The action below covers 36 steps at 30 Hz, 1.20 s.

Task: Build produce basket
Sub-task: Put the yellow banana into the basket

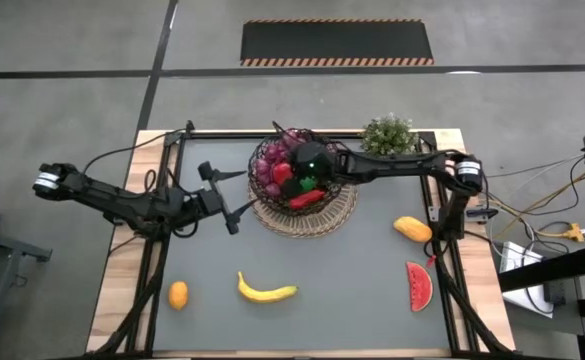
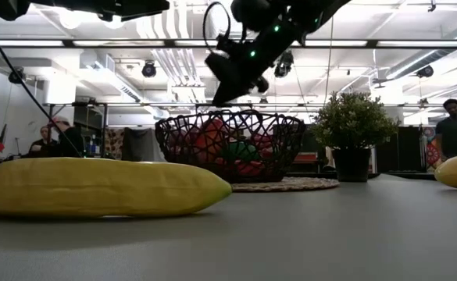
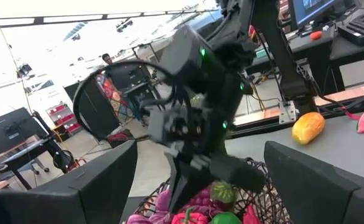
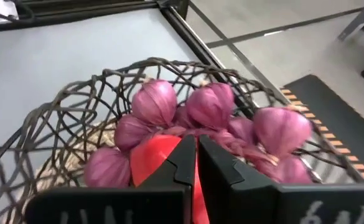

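The dark wire basket stands on its tan mat at the table's far middle. It holds red onions, red peppers and a green lime. My right gripper is shut just above this produce, inside the basket's rim, and I see nothing between its fingers. In the low view it hangs above the basket. My left gripper is open and empty, left of the basket and pointing at it. A banana, a small orange, a watermelon slice and an orange-yellow fruit lie on the table.
A bushy potted plant stands at the far edge, right of the basket. The banana lies close to the table's near edge. People show in the room behind the table.
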Available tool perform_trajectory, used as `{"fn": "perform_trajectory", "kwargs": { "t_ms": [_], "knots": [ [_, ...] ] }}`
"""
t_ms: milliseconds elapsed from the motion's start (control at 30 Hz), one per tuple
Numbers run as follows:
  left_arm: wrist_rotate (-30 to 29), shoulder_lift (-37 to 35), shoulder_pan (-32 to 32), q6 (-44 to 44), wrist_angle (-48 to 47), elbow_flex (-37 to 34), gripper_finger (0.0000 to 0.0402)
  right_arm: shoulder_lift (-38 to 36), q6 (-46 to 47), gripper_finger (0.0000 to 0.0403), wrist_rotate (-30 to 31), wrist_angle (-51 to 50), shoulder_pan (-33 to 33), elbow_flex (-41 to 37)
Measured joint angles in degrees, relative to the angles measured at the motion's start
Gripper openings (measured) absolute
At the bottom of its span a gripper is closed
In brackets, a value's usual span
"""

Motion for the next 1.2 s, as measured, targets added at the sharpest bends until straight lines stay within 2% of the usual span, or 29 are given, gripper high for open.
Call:
{"fn": "perform_trajectory", "kwargs": {
  "t_ms": [167, 333, 533, 633, 767, 867, 1000, 1200],
  "knots": [
    [0.3, 1.0, 0.0, -0.3, 0.0, 0.2, 0.0331, -5.9, -1.1, 0.0009, 0.3, -7.9, 2.1, 0.0],
    [1.2, 3.0, 0.0, -1.5, 0.0, 0.4, 0.0331, -13.1, -1.8, 0.0009, 0.3, -16.1, 7.2, -1.7],
    [8.2, 7.1, 0.0, -3.9, -0.3, 2.6, 0.0331, -22.3, -1.7, 0.0009, 0.3, -17.1, 15.6, -9.2],
    [10.5, 10.0, 0.0, -8.3, -1.8, 5.1, 0.0331, -26.4, -1.5, 0.0009, 0.3, -16.7, 19.9, -13.6],
    [12.5, 14.7, -0.5, -17.3, -7.1, 8.0, 0.0331, -30.8, -1.5, 0.0009, 0.3, -14.0, 24.5, -19.6],
    [16.2, 18.8, -2.5, -24.6, -12.7, 10.1, 0.0331, -33.7, -2.1, 0.0009, 0.3, -11.9, 26.6, -23.7],
    [25.1, 23.2, -6.0, -35.5, -24.1, 14.8, 0.0331, -36.8, -2.4, 0.0009, 0.3, -9.3, 27.3, -27.7],
    [31.9, 31.6, -11.5, -48.6, -42.1, 22.5, 0.0331, -39.8, -4.6, 0.0009, 0.3, -4.0, 27.3, -32.7]
  ]
}}
